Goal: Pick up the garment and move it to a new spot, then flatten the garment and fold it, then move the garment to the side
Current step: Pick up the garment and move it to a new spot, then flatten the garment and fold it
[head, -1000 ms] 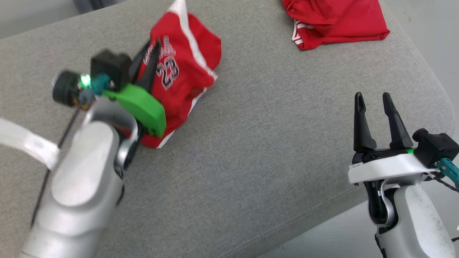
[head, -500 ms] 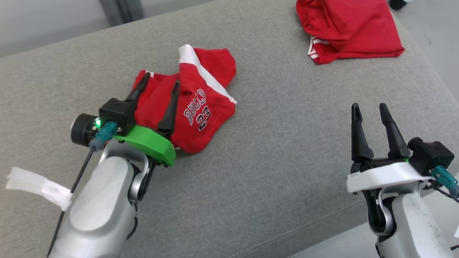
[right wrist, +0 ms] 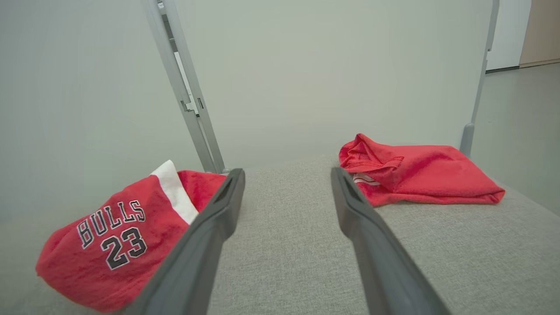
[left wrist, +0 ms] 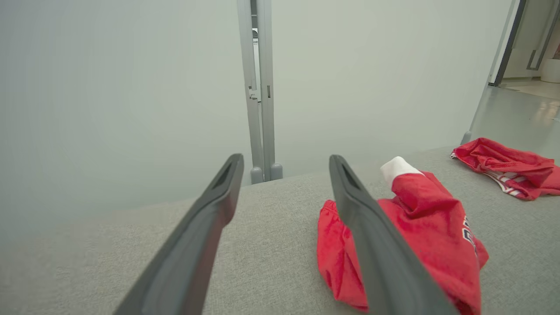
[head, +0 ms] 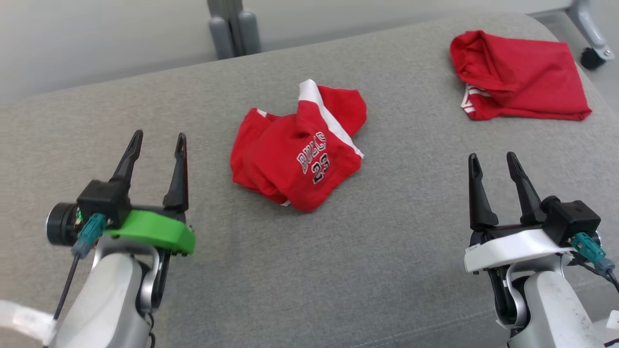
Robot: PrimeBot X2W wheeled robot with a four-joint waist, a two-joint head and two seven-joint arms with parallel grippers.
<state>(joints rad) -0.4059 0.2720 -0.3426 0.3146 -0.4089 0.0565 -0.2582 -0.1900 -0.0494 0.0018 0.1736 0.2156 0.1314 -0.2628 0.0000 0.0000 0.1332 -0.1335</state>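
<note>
The garment (head: pixel 300 150) is a red piece with white stripes and "BULLS 23" lettering, lying crumpled in a heap in the middle of the grey cushioned surface (head: pixel 338 270). It also shows in the left wrist view as the garment (left wrist: pixel 420 236) and in the right wrist view as the garment (right wrist: pixel 118 236). My left gripper (head: pixel 159 142) stands open at the lower left, apart from the cloth, nothing between its fingers. My right gripper (head: pixel 492 162) stands open at the lower right, well clear of it.
A second red garment (head: pixel 520 77) lies bunched at the far right corner of the surface, also seen as the red garment (right wrist: pixel 415 175). A grey metal post (head: pixel 234 26) rises behind the far edge. A caster wheel (head: pixel 590 58) sits on the floor at far right.
My left gripper opened and let go of the garment, then drew back toward the lower left. The garment now lies loose in a heap. The head camera shifted too.
</note>
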